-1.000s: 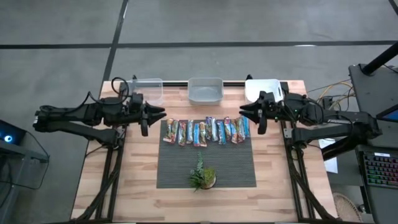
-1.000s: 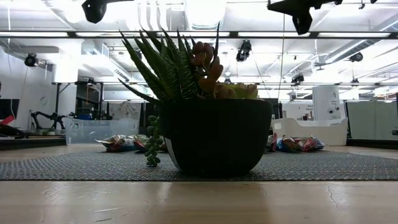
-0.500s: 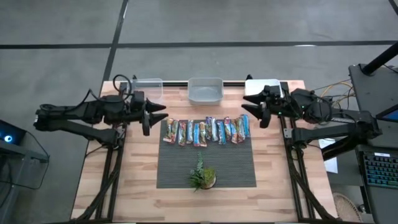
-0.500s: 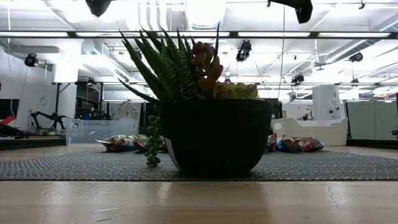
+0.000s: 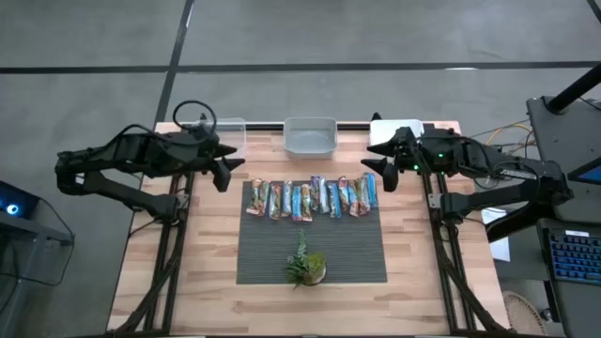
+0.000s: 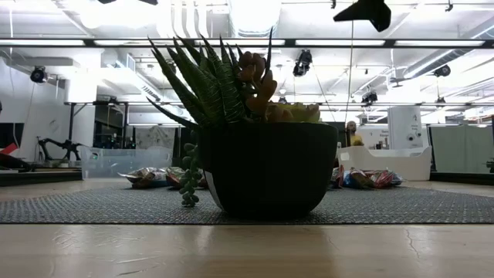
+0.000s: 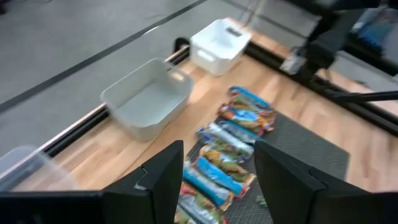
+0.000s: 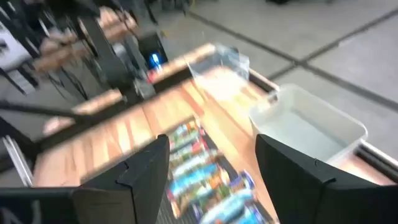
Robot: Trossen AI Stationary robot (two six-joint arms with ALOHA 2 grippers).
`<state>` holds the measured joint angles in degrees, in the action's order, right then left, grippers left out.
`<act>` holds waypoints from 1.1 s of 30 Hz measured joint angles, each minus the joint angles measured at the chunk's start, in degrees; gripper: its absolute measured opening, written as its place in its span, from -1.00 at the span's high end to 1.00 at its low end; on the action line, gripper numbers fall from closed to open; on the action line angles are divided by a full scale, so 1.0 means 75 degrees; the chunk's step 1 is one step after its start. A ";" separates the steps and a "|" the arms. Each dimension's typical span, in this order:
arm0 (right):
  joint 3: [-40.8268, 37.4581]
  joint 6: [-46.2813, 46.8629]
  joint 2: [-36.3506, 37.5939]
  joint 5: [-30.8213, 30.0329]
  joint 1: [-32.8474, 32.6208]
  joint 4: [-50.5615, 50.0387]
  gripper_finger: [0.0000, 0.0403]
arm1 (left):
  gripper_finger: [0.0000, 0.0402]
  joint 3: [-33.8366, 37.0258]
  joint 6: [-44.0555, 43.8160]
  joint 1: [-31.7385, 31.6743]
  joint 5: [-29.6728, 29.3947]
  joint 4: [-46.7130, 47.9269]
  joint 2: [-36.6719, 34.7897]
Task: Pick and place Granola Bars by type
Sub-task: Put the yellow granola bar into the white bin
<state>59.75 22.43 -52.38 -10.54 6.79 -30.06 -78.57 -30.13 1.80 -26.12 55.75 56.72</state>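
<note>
Granola Bars (image 5: 312, 197) lie in a row along the mat's far edge, long axes toward the bench's far edge. My left fingers (image 5: 223, 161) and right fingers (image 5: 380, 166), both spread and empty, flank the row's ends.

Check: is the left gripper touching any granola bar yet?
Apart. The high view shows the left gripper open, off the mat's edge, with bare table between it and the granola bars.
</note>
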 joint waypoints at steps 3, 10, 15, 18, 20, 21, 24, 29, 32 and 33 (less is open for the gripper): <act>0.0303 -0.0119 -0.0243 -0.0004 0.0000 -0.0493 -0.13 | 0.11 -0.0036 -0.0327 -0.0024 -0.0141 0.0143 0.0201; 0.0705 -0.0762 -0.0559 -0.0007 -0.0003 -0.0735 -0.13 | 0.11 0.0012 -0.1128 -0.0157 -0.0165 0.0894 0.0846; 0.0686 -0.0866 -0.0583 -0.0009 -0.0003 -0.0825 -0.13 | 0.11 0.0012 -0.2245 -0.0385 -0.0081 0.1363 0.1431; 0.0567 -0.0874 -0.0565 -0.0008 -0.0003 -0.0835 -0.13 | 0.11 0.0012 -0.2945 -0.0549 0.0055 0.1392 0.1796; 0.0491 -0.0867 -0.0565 -0.0007 -0.0003 -0.0845 -0.13 | 0.11 0.0012 -0.3294 -0.0702 0.0278 0.1392 0.2008; 0.0472 -0.0853 -0.0565 -0.0007 -0.0003 -0.0861 -0.13 | 0.11 0.0002 -0.3425 -0.0796 0.0442 0.1405 0.2133; 0.0418 -0.0854 -0.0565 -0.0007 -0.0003 -0.0925 -0.13 | 0.11 -0.0032 -0.3569 -0.1100 0.0976 0.1441 0.2514; 0.0413 -0.0876 -0.0568 -0.0006 -0.0003 -0.1023 -0.13 | 0.11 -0.0067 -0.3587 -0.1574 0.1418 0.2032 0.3166; 0.0413 -0.0876 -0.0568 -0.0004 -0.0003 -0.1098 -0.13 | 0.11 -0.0067 -0.3639 -0.1763 0.1421 0.2411 0.3564; 0.0413 -0.0879 -0.0568 -0.0005 -0.0003 -0.1145 -0.13 | 0.11 -0.0067 -0.3626 -0.1806 0.1420 0.2426 0.3682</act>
<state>62.85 15.84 -56.64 -10.58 6.76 -38.64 -79.07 -57.33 -11.74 -15.47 73.95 84.33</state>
